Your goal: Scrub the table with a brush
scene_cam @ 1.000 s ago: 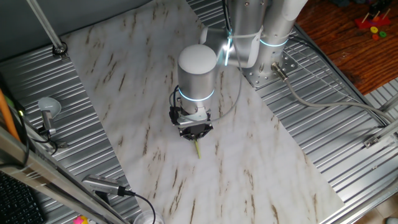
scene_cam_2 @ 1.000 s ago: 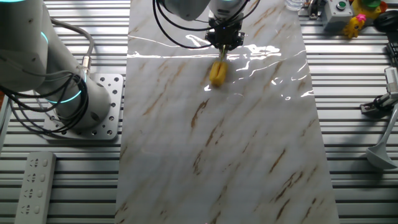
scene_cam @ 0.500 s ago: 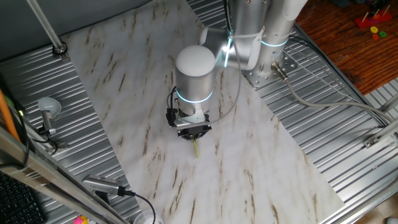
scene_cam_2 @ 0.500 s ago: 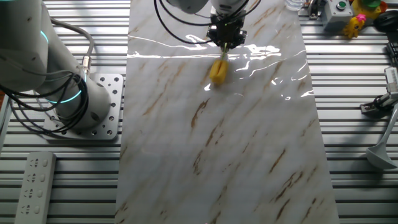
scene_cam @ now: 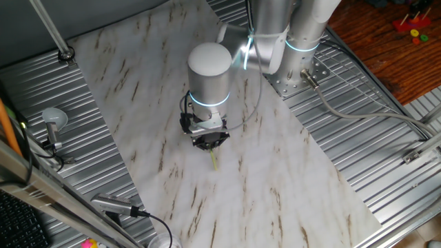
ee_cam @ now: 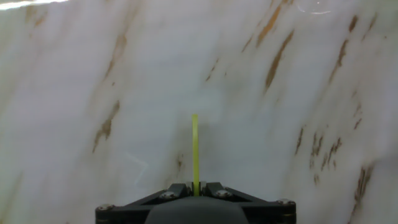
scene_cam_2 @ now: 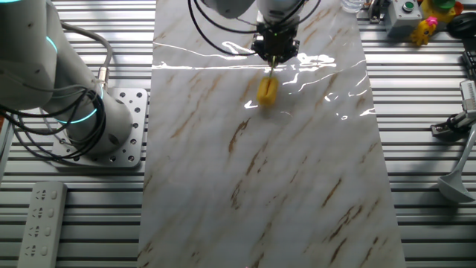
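Yellow bristles of the brush (scene_cam_2: 267,90) press on the white marble-patterned desk (scene_cam_2: 282,179), toward its far end (seen from the other fixed view). The end effector (scene_cam_2: 274,56) stands over it, clenched on the brush's thin handle, which points straight ahead in the hand view.

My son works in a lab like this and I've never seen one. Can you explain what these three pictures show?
It is a robot arm bolted beside a marble-patterned table. Two pictures come from fixed cameras on different sides of the table. The third comes from a camera on the arm's hand, looking down along the fingers. The gripper is shut on the thin handle of a small yellow brush, bristle end pointing down at the table. In the hand view only the handle shows, as a yellow line. Ribbed metal panels surround the table.
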